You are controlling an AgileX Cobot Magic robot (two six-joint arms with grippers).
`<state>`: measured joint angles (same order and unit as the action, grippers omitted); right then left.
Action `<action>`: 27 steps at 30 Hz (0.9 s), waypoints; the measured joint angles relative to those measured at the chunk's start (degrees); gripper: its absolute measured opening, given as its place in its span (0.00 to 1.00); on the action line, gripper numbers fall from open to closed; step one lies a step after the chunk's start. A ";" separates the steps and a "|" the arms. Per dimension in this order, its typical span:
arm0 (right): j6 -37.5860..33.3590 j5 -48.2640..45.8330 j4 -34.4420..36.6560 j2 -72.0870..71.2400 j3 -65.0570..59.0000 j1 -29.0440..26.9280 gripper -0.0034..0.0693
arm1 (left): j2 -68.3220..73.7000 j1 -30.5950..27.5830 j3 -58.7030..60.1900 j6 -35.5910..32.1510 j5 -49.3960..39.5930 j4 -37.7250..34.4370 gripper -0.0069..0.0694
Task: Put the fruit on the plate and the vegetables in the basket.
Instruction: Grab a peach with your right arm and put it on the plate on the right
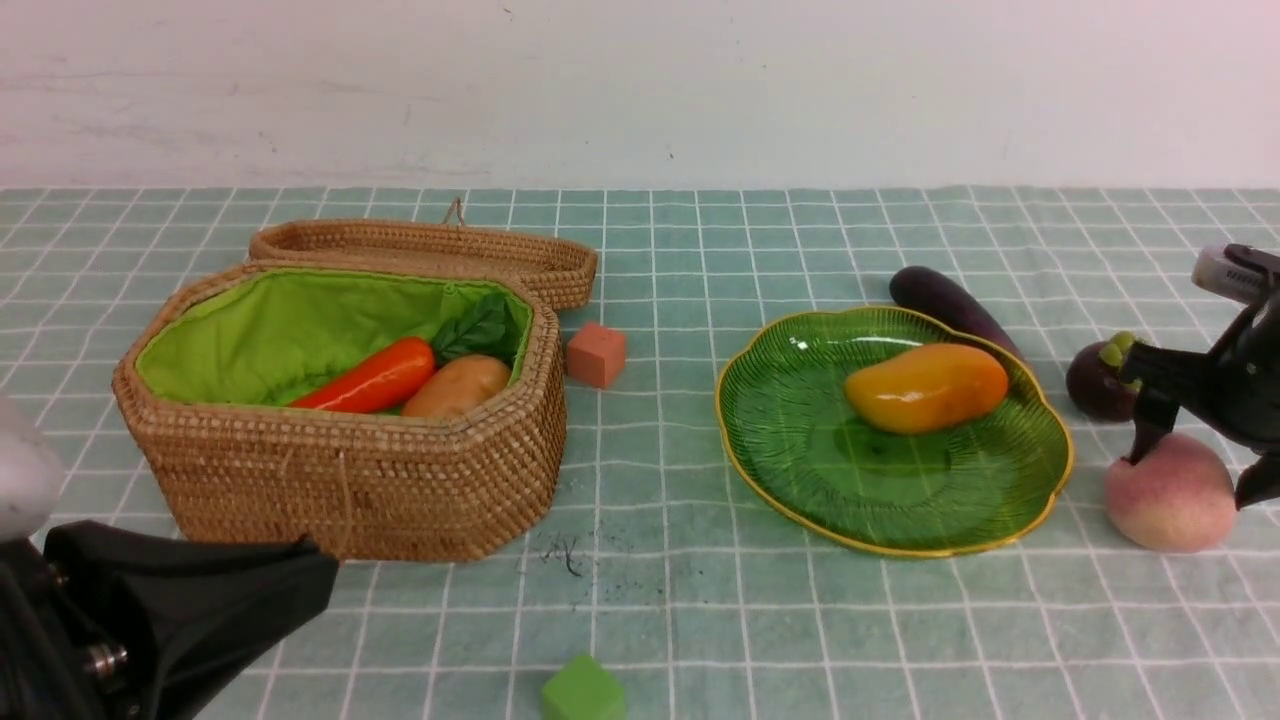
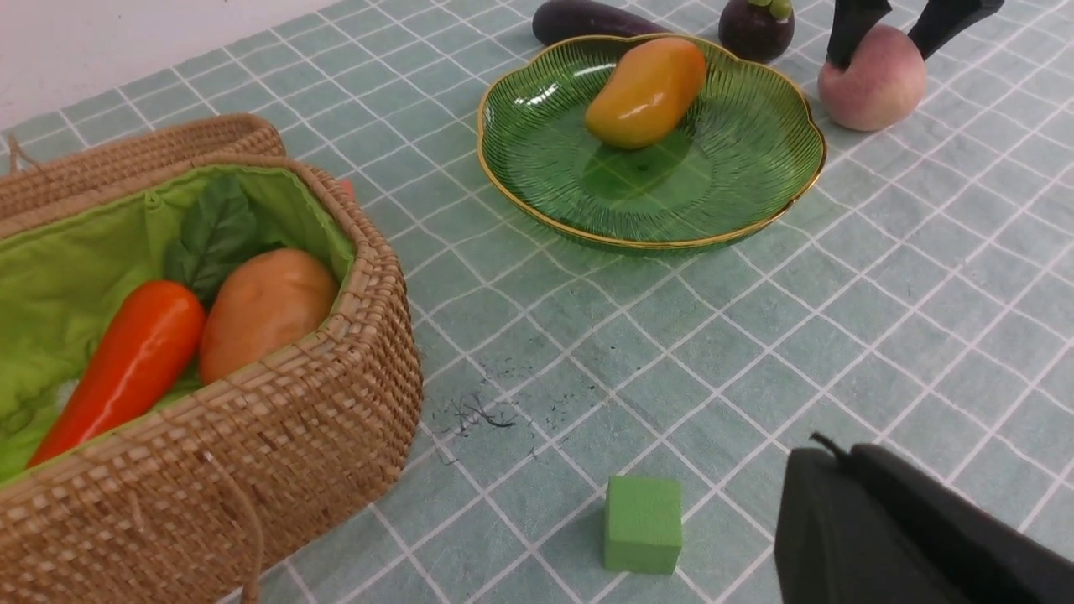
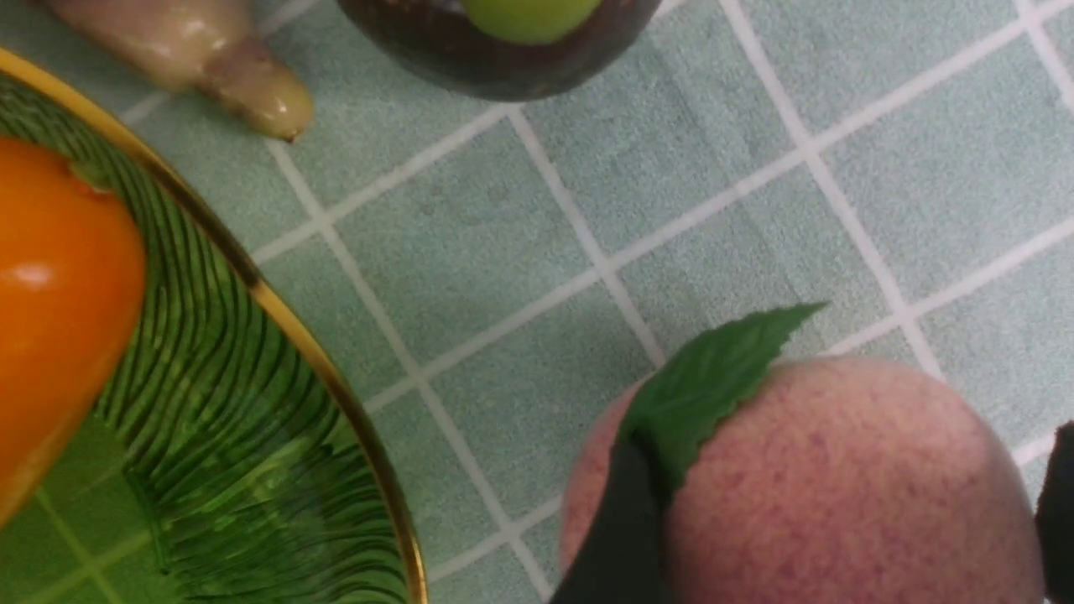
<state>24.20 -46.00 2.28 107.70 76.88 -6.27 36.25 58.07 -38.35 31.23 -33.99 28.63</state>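
Checked green tablecloth [image 1: 700, 610], peach [image 1: 1170, 505] resting just beside the plate [image 1: 850, 480]
Right gripper [image 1: 1197, 465] is seen with jaws spread wide, straddling the peach directly beneath it; the plate lies to its left

We find the left gripper [image 1: 300, 585] raised high above the near left corner, its jaws closed and its black housing pointing right. We find the right gripper [image 1: 1195, 472] at the right edge, mid-depth, tilted downward, jaws spread wide, both black fingers [image 1: 1148, 425] angled down.
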 joint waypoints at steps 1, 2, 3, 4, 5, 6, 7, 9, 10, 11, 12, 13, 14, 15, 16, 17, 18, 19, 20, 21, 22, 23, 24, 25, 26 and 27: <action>0.00 0.05 0.00 0.13 0.00 0.01 0.84 | 0.00 0.00 0.00 0.00 0.00 0.00 0.09; -0.12 0.11 -0.05 0.29 0.08 0.01 0.83 | 0.00 0.00 0.00 0.00 0.00 0.00 0.09; -0.20 0.11 -0.05 0.40 0.21 0.01 0.82 | 0.00 0.00 0.00 0.00 0.00 0.00 0.09; -0.24 -0.02 -0.05 0.46 0.33 0.01 0.81 | 0.00 0.00 0.00 0.00 0.00 0.00 0.08; -0.31 -0.07 -0.05 0.45 0.39 0.01 0.81 | 0.00 0.00 0.00 0.00 0.00 0.00 0.08; -0.82 -0.18 -0.05 0.58 0.50 0.01 0.80 | 0.00 0.00 0.00 0.00 0.00 0.00 0.08; -1.43 -0.30 -0.05 0.64 0.52 0.01 0.80 | 0.00 0.00 0.00 0.00 0.00 0.00 0.08; -2.54 -0.36 0.07 0.68 0.56 0.01 0.80 | 0.00 0.00 0.00 0.00 0.00 -0.04 0.08; -3.50 -0.43 0.27 0.68 0.56 0.01 0.80 | 0.00 0.00 0.00 0.00 0.00 -0.04 0.08; -4.81 -0.47 0.47 0.68 0.56 0.01 0.80 | 0.00 0.00 0.00 0.00 0.00 -0.04 0.08; -5.18 -0.47 0.55 0.68 0.56 0.01 0.80 | 0.00 0.00 0.00 0.00 0.00 -0.04 0.08; -6.85 -0.62 0.77 0.68 0.56 0.01 0.80 | 0.00 0.00 0.00 0.00 0.00 -0.04 0.08; -7.05 -0.62 0.86 0.68 0.56 0.01 0.80 | 0.00 0.00 0.00 0.00 0.00 -0.04 0.08; -7.58 -0.69 0.85 0.68 0.56 0.01 0.80 | 0.00 0.00 0.00 0.00 0.00 -0.04 0.08; -8.27 -0.86 1.05 0.68 0.56 0.01 0.80 | 0.00 0.00 0.00 0.00 0.00 -0.04 0.08; -9.33 -1.19 1.24 0.68 0.63 0.01 0.80 | 0.00 0.00 0.00 0.00 0.00 -0.04 0.08; -9.60 -1.26 1.29 0.68 0.65 0.01 0.80 | 0.00 0.00 0.00 0.00 0.00 -0.04 0.08; -10.74 -1.65 1.42 0.68 0.76 0.01 0.80 | 0.00 0.00 0.00 0.00 0.00 -0.04 0.08; -11.16 -1.73 1.48 0.68 0.83 0.01 0.80 | 0.00 0.00 0.00 0.00 0.00 -0.04 0.08; -11.59 -1.84 1.48 0.60 0.83 0.01 0.80 | 0.00 0.00 0.00 0.00 0.00 -0.04 0.08; -11.90 -2.18 1.53 0.30 0.83 0.01 0.80 | 0.00 0.00 0.00 0.00 0.00 -0.04 0.08; -11.93 -2.40 1.53 0.29 0.83 0.01 0.79 | 0.00 0.00 0.00 0.00 0.00 -0.04 0.08; -12.00 -2.90 1.74 -0.04 0.67 0.01 0.78 | 0.00 0.00 0.00 0.00 0.00 -0.04 0.08; -12.06 -2.98 1.74 -0.39 0.51 0.01 0.77 | 0.00 0.00 0.00 0.00 0.00 -0.04 0.08; -12.06 -3.40 1.74 -0.81 0.45 0.01 0.75 | 0.00 0.00 0.00 0.00 0.00 -0.04 0.08; -12.06 -3.70 1.74 -1.08 0.38 0.01 0.73 | 0.00 0.00 0.00 0.00 0.00 -0.04 0.08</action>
<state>12.14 -49.69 4.02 106.62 77.26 -6.27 36.25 58.07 -38.35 31.23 -33.99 28.59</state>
